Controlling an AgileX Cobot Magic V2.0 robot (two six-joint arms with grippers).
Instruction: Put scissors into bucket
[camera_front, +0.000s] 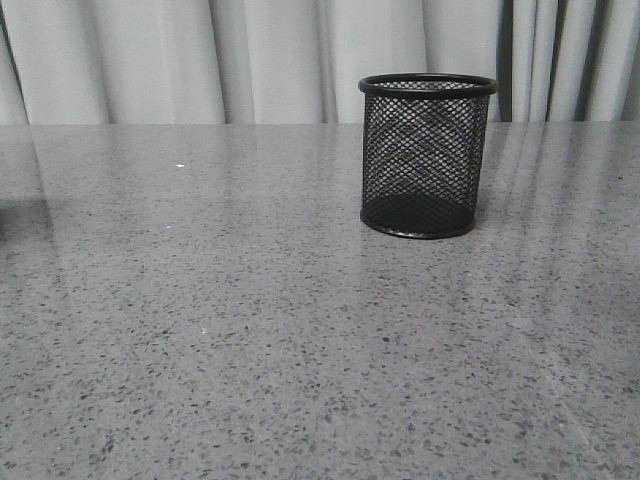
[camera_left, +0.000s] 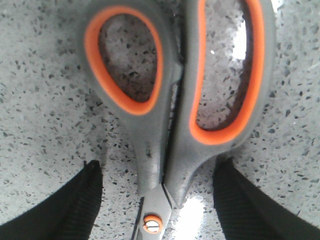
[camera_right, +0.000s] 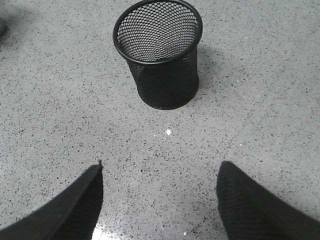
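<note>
The black wire-mesh bucket stands upright on the grey speckled table, right of centre; it also shows in the right wrist view, empty. The scissors, grey handles lined in orange, lie flat on the table in the left wrist view, filling it; they are out of the front view. My left gripper is open, its fingers on either side of the scissors near the pivot screw, not touching them. My right gripper is open and empty, above the table short of the bucket. Neither gripper shows in the front view.
The grey speckled table runs back to a pale curtain. A dark shape sits at the far left edge of the front view.
</note>
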